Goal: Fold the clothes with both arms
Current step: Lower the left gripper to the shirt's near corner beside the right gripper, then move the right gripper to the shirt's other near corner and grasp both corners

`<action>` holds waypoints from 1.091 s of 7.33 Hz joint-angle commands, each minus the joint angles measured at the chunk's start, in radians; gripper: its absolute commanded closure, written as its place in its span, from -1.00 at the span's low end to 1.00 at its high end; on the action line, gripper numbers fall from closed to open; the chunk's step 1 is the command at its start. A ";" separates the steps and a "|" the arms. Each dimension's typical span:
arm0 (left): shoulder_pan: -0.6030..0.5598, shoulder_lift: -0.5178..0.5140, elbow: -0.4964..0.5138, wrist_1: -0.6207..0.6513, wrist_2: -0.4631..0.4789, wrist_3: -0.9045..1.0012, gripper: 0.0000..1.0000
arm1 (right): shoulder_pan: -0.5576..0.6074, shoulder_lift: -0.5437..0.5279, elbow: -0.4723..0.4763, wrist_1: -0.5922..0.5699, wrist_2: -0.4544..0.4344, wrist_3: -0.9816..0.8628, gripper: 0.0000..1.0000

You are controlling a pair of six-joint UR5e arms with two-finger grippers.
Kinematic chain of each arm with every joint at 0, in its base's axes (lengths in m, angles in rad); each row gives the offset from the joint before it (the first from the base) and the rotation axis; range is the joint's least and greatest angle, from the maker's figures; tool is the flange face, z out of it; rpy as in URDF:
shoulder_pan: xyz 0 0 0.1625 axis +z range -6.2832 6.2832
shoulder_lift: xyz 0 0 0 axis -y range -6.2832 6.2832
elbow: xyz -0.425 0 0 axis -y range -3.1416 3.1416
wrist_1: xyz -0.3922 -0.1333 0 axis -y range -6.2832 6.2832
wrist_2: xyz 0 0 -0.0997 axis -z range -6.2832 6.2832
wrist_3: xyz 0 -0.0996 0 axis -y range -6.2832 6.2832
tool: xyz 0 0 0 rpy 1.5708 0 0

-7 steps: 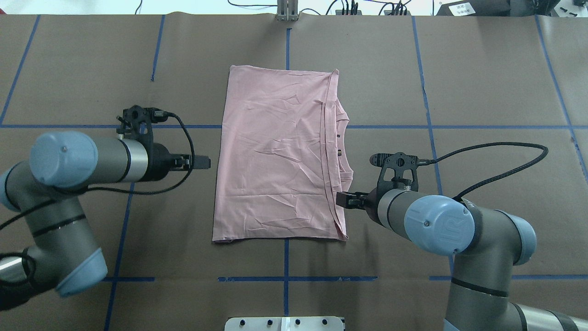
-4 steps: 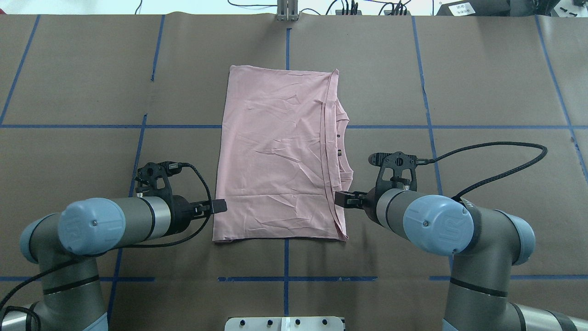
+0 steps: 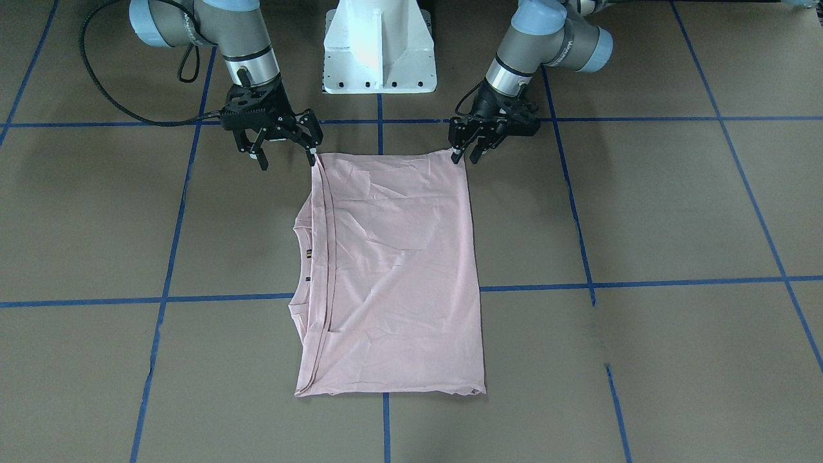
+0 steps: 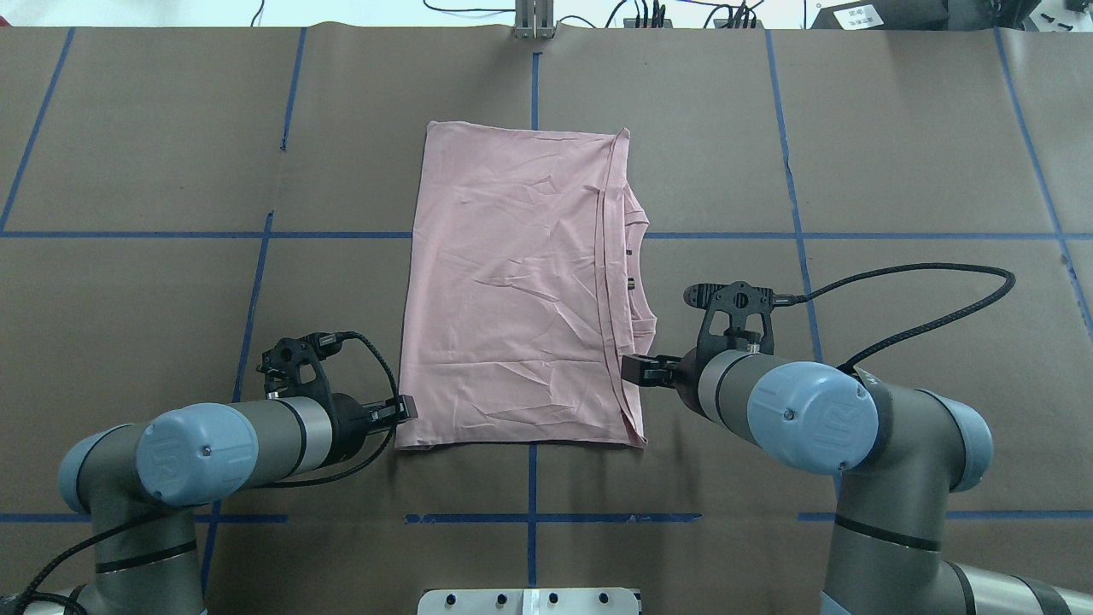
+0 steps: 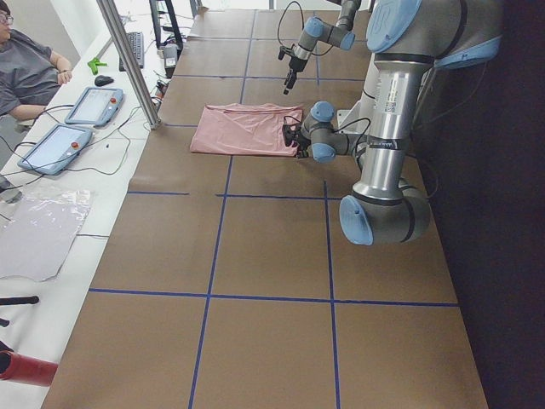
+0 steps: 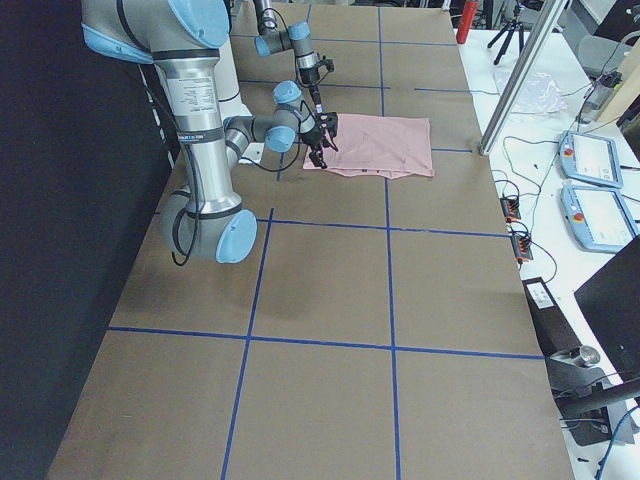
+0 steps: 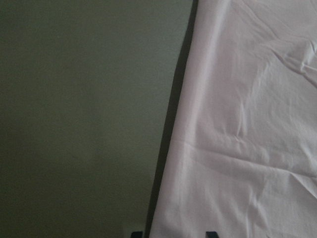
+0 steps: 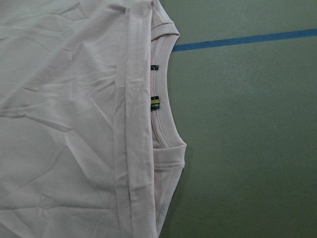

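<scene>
The pale pink T-shirt (image 4: 512,290) lies folded in a long rectangle, plain side up, at the table's middle (image 3: 398,270). Its collar (image 4: 639,282) and small dark tags (image 8: 154,101) stick out at the right edge. My left gripper (image 4: 403,408) is open at the shirt's near left corner (image 3: 465,156). In the left wrist view the shirt's edge (image 7: 178,148) runs between the two fingertips (image 7: 211,233). My right gripper (image 4: 636,371) is wide open at the shirt's near right edge (image 3: 288,159), with one fingertip (image 3: 314,159) by the corner. It holds nothing.
The white pedestal base (image 3: 379,45) stands at the near table edge between the arms. Blue tape lines (image 4: 529,518) grid the brown table. The right arm's black cable (image 4: 922,273) loops above the table. An operator (image 5: 25,72) and tablets (image 5: 89,106) are beyond the far edge.
My left arm has swung back along the shirt's left edge, from its middle to the near left corner. My right arm has hardly moved.
</scene>
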 commanded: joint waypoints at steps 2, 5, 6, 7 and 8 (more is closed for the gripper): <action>0.024 -0.003 0.013 0.000 0.000 -0.012 -0.05 | -0.001 0.000 -0.001 0.000 0.000 0.000 -1.00; 0.038 -0.014 0.010 0.030 -0.006 -0.002 -0.05 | 0.001 0.000 -0.001 0.000 0.000 0.000 -1.00; 0.038 -0.021 0.010 0.051 -0.007 0.001 -0.05 | 0.001 0.000 -0.003 0.000 0.000 0.000 -1.00; 0.038 -0.022 0.010 0.051 -0.007 0.001 -0.05 | -0.001 0.000 -0.003 0.000 0.000 0.000 -1.00; 0.038 -0.023 0.010 0.051 -0.007 0.001 0.10 | 0.001 0.000 -0.003 0.000 0.000 0.000 -1.00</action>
